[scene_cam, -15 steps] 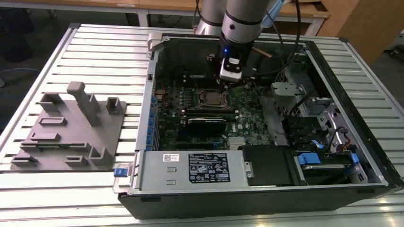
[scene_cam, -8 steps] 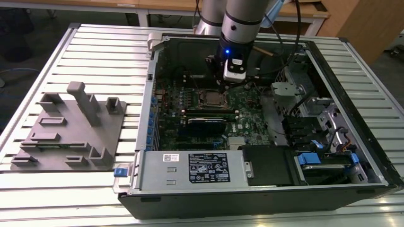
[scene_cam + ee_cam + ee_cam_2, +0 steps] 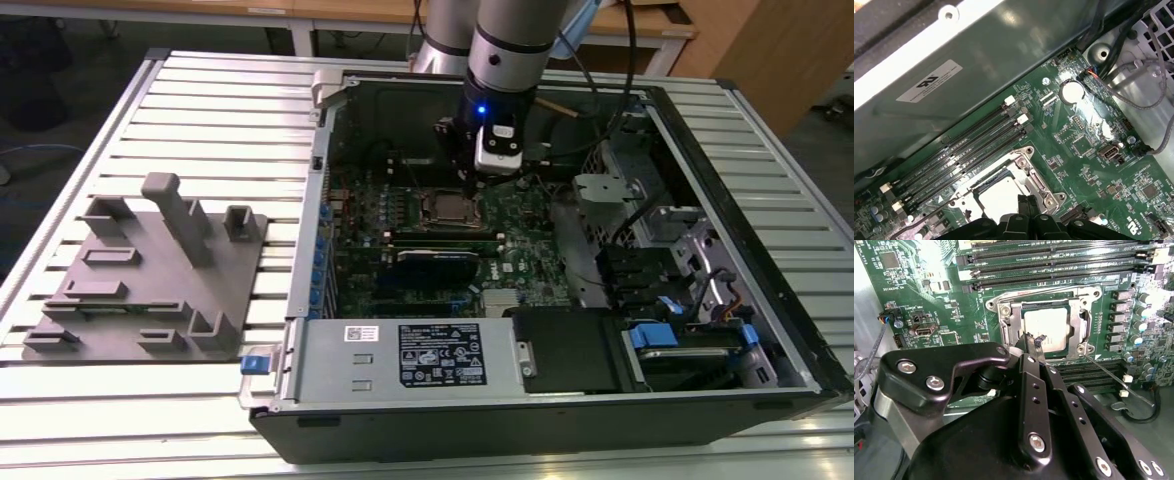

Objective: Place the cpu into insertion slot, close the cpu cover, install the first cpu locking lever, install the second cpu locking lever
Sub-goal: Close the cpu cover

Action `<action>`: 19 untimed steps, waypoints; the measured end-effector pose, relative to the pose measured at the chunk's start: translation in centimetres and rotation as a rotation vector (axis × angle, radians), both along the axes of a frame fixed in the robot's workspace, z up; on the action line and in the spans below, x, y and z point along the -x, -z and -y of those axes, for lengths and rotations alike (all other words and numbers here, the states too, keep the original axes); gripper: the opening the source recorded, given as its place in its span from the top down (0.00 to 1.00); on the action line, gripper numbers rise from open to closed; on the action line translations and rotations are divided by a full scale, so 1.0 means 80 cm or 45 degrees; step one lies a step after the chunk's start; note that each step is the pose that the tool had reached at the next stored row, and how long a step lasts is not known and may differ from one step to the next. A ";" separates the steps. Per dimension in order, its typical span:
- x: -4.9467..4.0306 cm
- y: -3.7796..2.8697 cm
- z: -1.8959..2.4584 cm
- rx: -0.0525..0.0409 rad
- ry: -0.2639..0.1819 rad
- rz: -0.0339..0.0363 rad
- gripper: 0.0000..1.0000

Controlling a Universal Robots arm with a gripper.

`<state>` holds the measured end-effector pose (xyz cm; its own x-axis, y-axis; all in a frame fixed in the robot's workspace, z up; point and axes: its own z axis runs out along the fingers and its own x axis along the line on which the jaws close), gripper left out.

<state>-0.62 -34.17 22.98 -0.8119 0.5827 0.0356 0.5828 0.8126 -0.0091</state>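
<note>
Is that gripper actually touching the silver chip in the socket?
Cannot tell. In the second wrist view the gripper overlaps the edge of the cpu, but that camera looks along the gripper, so neither contact nor gap shows plainly.

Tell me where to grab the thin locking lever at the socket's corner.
Probably near its free outer end, from above, gripper closing across the rod: the locking lever is a thin straight wire angling away over the memory slots, farthest from its pivot there.
</note>
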 end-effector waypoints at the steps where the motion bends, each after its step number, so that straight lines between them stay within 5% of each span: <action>1: 0.000 0.0002 0.0000 0.000 -0.001 0.0060 0.89; 4: 0.001 0.0012 0.0000 0.000 -0.009 0.0402 0.89; 6: 0.001 0.0013 0.0000 -0.001 -0.026 0.0477 0.89; 14: 0.001 0.0022 0.0001 -0.003 -0.167 0.0489 0.89; 19: 0.001 0.0023 0.0001 -0.004 -0.186 0.0490 0.89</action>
<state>-0.71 -34.17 22.80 -0.8888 0.4583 0.0042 0.4583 0.8887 0.0133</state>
